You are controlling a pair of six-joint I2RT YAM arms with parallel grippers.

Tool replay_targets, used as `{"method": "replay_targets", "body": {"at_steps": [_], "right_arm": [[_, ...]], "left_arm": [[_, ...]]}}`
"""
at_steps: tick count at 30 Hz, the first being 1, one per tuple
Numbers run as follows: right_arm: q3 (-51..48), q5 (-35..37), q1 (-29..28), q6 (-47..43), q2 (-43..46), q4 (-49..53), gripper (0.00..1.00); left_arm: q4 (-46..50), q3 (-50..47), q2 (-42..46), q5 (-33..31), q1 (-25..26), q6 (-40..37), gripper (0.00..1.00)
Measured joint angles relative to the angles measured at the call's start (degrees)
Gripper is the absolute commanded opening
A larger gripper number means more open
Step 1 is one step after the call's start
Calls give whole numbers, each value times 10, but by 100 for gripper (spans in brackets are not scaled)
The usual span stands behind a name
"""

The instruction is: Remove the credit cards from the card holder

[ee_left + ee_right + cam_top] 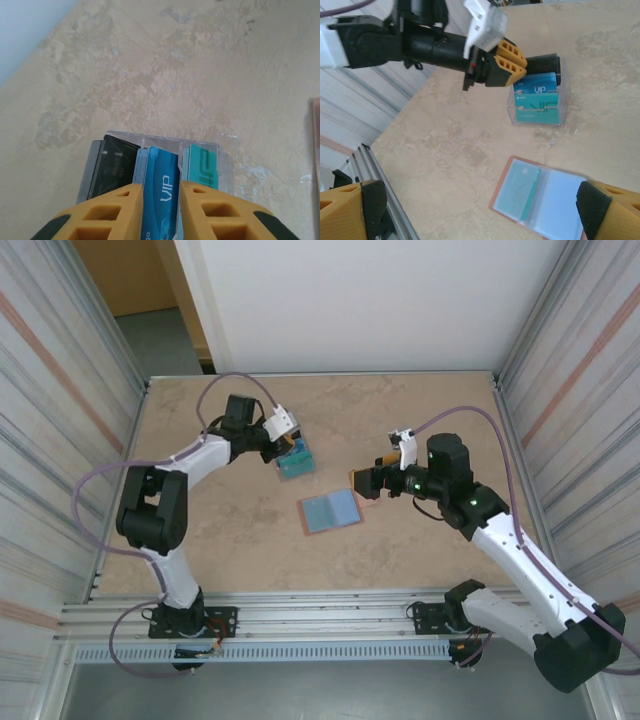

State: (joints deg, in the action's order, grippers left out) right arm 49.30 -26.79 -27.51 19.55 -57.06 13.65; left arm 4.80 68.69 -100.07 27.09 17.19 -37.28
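Salmon-pink card holder (330, 511) lies open centred on the counter (230, 540), teal card (520, 192) inside; I see my right jaws wide apart beside it, left jaws slightly parted over the boxed blue card (161, 195).

- The left arm (200, 455) rises from its base, folds at the elbow and stretches its forearm inward to the right.
- The left gripper (283, 447) tilts downward, its yellow fingers (210, 212) a narrow gap apart.
- The right arm (505, 538) reaches forward and to the left.
- The right gripper (365, 480) is spread wide, its black-padded fingertips (594, 200) far apart in the wrist view.
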Motion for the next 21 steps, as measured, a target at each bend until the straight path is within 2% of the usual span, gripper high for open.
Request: {"method": "replay_targets", "body": {"at_steps": [1, 4, 6, 11, 12, 14, 16, 21], "right_arm": [[0, 2, -2, 0, -11, 2, 99], [0, 19, -15, 0, -43, 14, 99], [2, 40, -30, 1, -58, 25, 95], [35, 123, -86, 0, -104, 66, 81], [45, 144, -99, 0, -117, 75, 76], [66, 179, -127, -1, -146, 90, 65], [91, 209, -152, -1, -182, 111, 59], [148, 260, -206, 0, -284, 151, 58]], "left_arm": [[-4, -9, 17, -6, 3, 6, 39], [-24, -36, 64, -33, 20, 28, 44], [-44, -65, 99, -57, 35, 49, 55], [-84, -150, 194, -118, 59, 122, 87], [-89, -166, 214, -132, 59, 142, 98], [-96, -194, 252, -160, 59, 173, 99], [-104, -224, 295, -191, 59, 208, 99], [-124, -301, 393, -275, 53, 299, 99]]}}
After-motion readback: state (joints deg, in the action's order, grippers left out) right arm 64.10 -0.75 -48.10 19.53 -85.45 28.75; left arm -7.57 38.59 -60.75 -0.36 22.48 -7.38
